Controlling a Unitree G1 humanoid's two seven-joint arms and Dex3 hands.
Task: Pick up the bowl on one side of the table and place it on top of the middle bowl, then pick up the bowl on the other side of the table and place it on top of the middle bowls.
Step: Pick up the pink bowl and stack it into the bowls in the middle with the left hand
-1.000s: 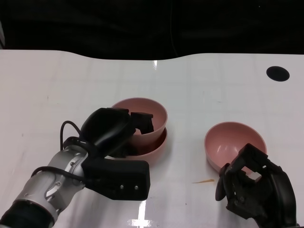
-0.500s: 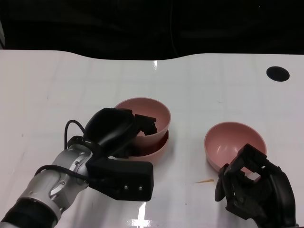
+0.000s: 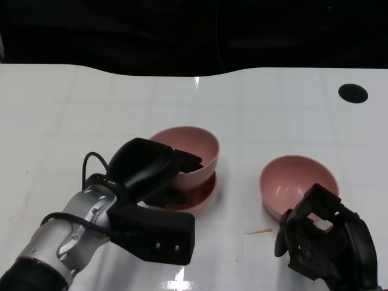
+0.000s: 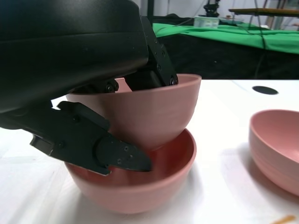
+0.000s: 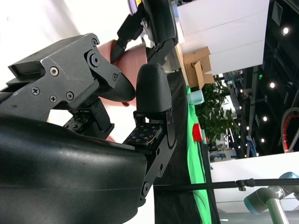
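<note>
Top bowl (image 3: pixel 193 145) shifted right, three bowls total

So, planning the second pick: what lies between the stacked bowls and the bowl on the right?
Head view: bare white table between the stacked bowls and the right bowl; a thin orange sliver lies nearer the robot.

No text, label, brand, number or sign can be read in any view; the bowls, both hands and the surface carry no legible markings.

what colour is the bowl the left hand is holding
Pink, like the other two; the held bowl in the left hand shows best in the left wrist view.
</note>
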